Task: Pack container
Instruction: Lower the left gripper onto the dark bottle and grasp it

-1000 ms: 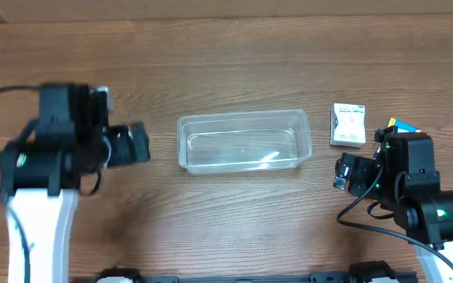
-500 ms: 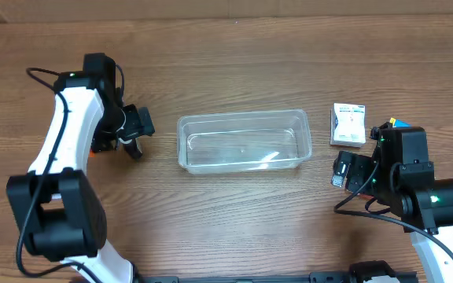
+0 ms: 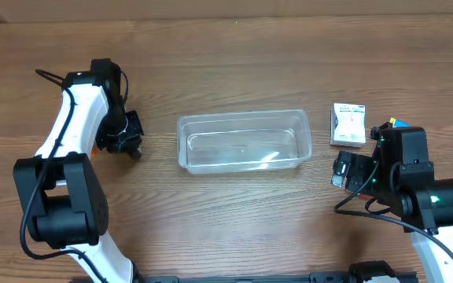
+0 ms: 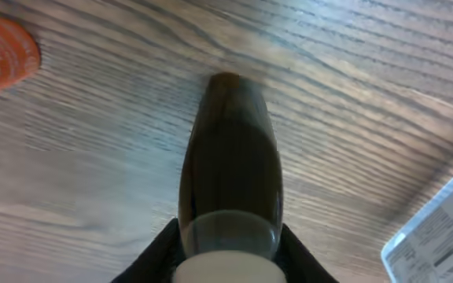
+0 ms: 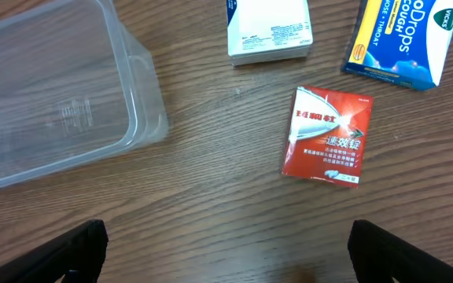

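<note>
The left gripper (image 3: 127,137), at the left of the overhead frame, clasps a dark bottle (image 4: 230,165) at its capped end. An orange lid (image 4: 2,55) lies at upper left of that wrist view. The right gripper (image 5: 225,240) is spread wide and holds nothing, with a red sachet (image 5: 326,135) right of centre in its view. The container (image 3: 242,117) sits mid-frame between the arms.

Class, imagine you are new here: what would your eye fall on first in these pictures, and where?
The clear container sits empty at mid-table. A dark bottle fills the left wrist view, and a bright red packet lies on the wood right of the container, near a white box.
</note>
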{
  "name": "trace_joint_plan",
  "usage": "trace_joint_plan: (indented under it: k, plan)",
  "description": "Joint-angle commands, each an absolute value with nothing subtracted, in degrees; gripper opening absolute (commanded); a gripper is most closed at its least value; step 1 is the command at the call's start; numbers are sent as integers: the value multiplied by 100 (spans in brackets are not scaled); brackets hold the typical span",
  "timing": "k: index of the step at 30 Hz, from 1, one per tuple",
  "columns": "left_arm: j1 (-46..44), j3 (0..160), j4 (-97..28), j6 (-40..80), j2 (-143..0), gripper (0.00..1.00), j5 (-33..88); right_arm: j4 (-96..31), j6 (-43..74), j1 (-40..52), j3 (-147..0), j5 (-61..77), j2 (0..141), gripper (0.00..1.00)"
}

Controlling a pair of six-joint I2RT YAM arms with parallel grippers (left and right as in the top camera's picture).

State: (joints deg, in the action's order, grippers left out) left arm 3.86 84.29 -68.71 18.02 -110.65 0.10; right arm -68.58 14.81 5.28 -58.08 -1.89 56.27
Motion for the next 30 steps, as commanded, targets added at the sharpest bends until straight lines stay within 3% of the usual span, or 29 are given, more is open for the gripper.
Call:
trace_joint_plan:
  k: [1, 4, 6, 11, 17, 23, 26, 30]
  plan:
    - [366, 8980, -7240, 1846, -11043, 24, -196, -6829, 1507, 502, -5990, -228, 5607, 100]
    - [130, 9850, -7889, 2043, -10777, 24, -191, -6829, 1507, 502, -5990, -228, 5607, 100]
    - [-521, 10567, -8187, 2088, -10215, 24, -187, -6829, 1507, 502, -5990, -228, 5607, 100]
    - [-1850, 10624, -8254, 2429, -9559, 26, -211, -6910, 1509, 502, -5990, -222, 5605, 100]
    - [-1758, 10621, -8230, 2539, -9592, 29, -340, -6866, 1507, 502, -5990, -222, 5607, 100]
    - [-1566, 10621, -8254, 2536, -9592, 48, -340, -6866, 1507, 502, -5990, -222, 5607, 100]
    - [-1529, 10621, -8254, 2757, -9592, 70, -344, -6869, 1507, 502, -5990, -222, 5607, 100]
    - [-1114, 10492, -8097, 3186, -9636, 79, -362, -6866, 1507, 502, -5990, -224, 5607, 100]
